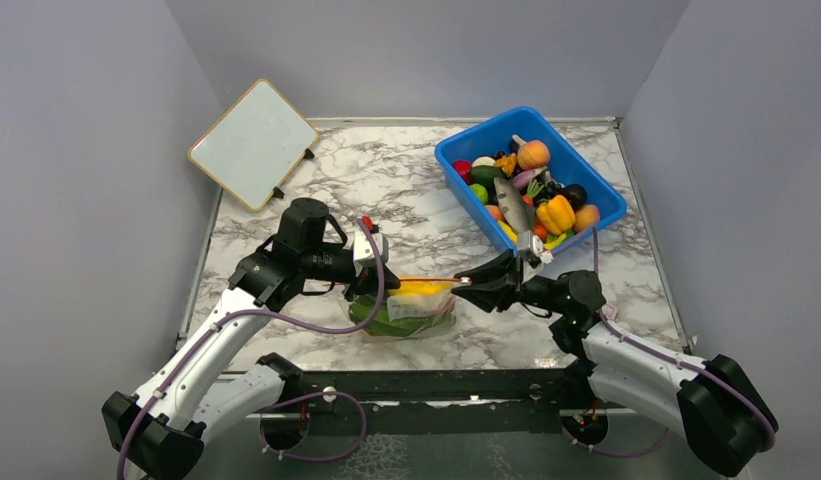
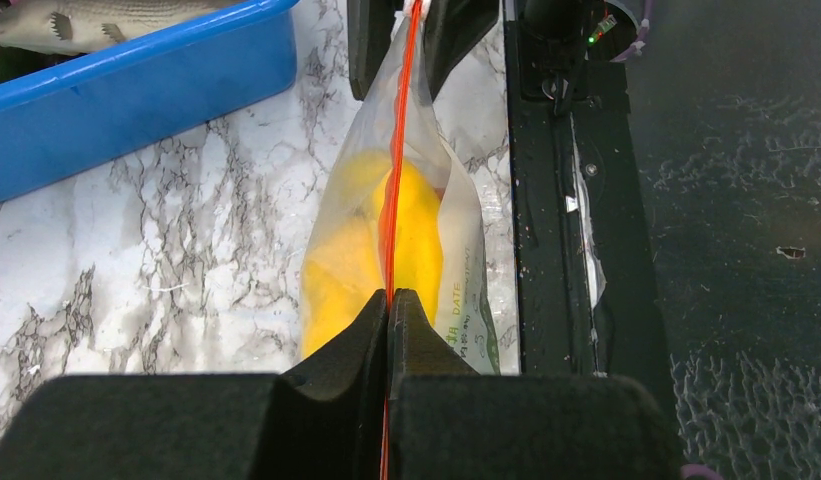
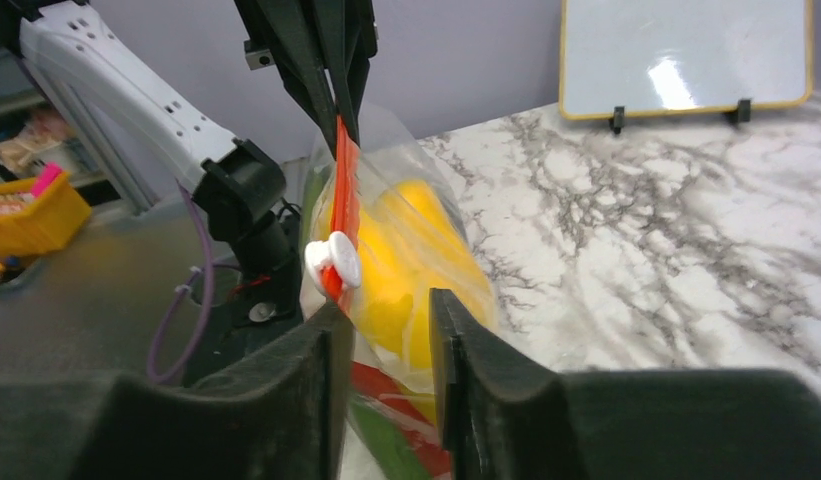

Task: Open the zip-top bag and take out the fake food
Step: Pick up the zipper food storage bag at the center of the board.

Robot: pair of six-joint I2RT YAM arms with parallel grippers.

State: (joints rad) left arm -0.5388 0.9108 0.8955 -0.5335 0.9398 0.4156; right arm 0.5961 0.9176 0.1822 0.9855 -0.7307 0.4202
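Note:
The zip-top bag [image 1: 426, 308] hangs low over the marble table's near middle, stretched between both grippers, its red-orange zip strip [image 2: 398, 150] taut. Yellow fake food [image 2: 418, 235] shows through the plastic, with green and red pieces lower down [image 3: 401, 440]. My left gripper [image 1: 371, 285] is shut on the strip's left end [image 2: 389, 300]. My right gripper [image 1: 464, 292] is open; its fingers straddle the bag's right end [image 3: 386, 320], apart from the plastic on both sides. The white zip slider [image 3: 334, 262] sits just beyond its left fingertip [image 3: 326, 330].
A blue bin [image 1: 466, 150] with several toy foods stands at the back right, also at the upper left of the left wrist view [image 2: 136, 90]. A whiteboard [image 1: 254, 143] leans at the back left. The black mounting rail [image 1: 436, 385] runs along the near edge.

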